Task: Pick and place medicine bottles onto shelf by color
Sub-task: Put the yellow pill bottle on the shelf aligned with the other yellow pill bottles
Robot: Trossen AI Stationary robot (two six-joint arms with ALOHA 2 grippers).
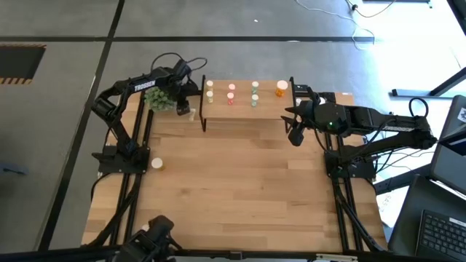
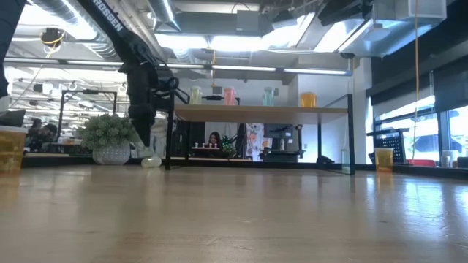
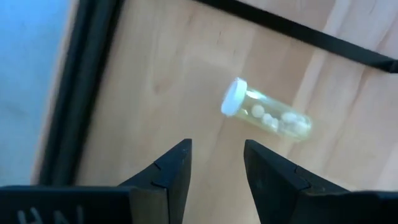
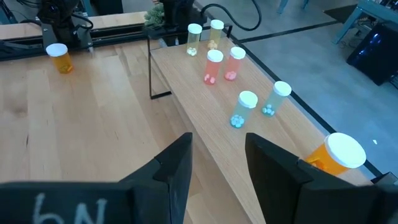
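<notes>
A yellowish medicine bottle with a white cap lies on its side on the table, just left of the shelf. My left gripper hangs open right above the lying bottle, pointing steeply down, with nothing between its fingers. On the shelf stand two yellowish bottles, two pink bottles, two green bottles and an orange bottle. My right gripper waits open off the shelf's right end, raised above the table.
A green spiky plant ball in a pale pot sits just left of my left gripper. An orange bottle stands alone on the table's left side. The shelf's black leg is right beside the lying bottle.
</notes>
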